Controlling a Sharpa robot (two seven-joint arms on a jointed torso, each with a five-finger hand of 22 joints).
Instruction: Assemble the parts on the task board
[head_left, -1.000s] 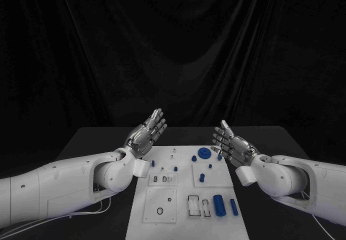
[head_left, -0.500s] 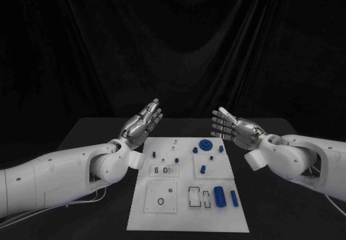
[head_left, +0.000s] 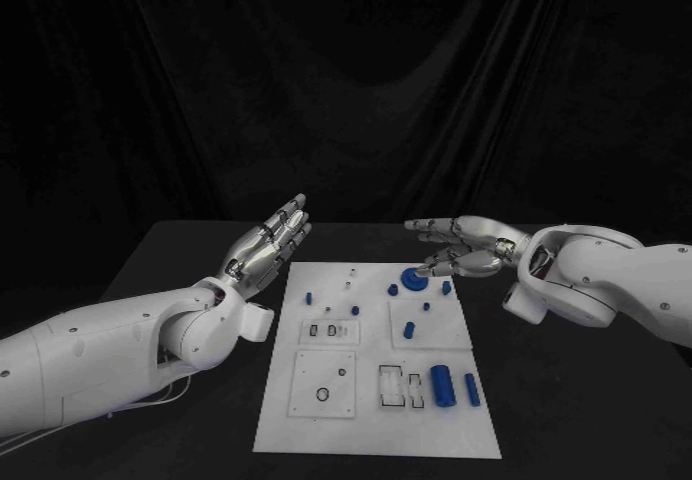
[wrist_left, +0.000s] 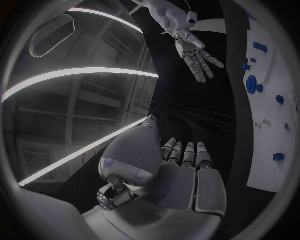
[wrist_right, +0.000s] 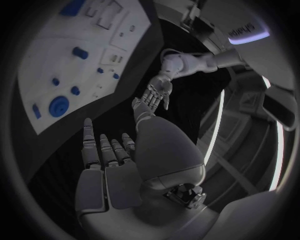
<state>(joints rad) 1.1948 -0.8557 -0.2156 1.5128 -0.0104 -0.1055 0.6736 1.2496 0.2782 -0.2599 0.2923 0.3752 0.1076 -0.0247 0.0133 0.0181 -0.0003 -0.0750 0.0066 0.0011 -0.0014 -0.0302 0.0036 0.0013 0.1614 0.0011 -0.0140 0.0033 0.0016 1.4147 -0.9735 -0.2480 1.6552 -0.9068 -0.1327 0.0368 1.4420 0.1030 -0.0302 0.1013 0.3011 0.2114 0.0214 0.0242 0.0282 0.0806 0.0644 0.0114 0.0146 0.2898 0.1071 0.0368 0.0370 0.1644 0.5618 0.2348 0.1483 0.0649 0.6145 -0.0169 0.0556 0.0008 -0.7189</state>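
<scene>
Right hand (head_left: 459, 245), fingers spread & empty, hovers over round blue part (head_left: 413, 279) — prob. light, stiff plastic, best pinched at rim; left hand (head_left: 270, 243) flat, open, holding nothing.

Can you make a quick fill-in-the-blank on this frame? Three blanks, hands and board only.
1. The task board is coloured ____.
2. The round blue disc lies nearest the ____ hand.
3. The left hand holds ____, its fingers stretched out.

Missing words: white; right; nothing
</scene>
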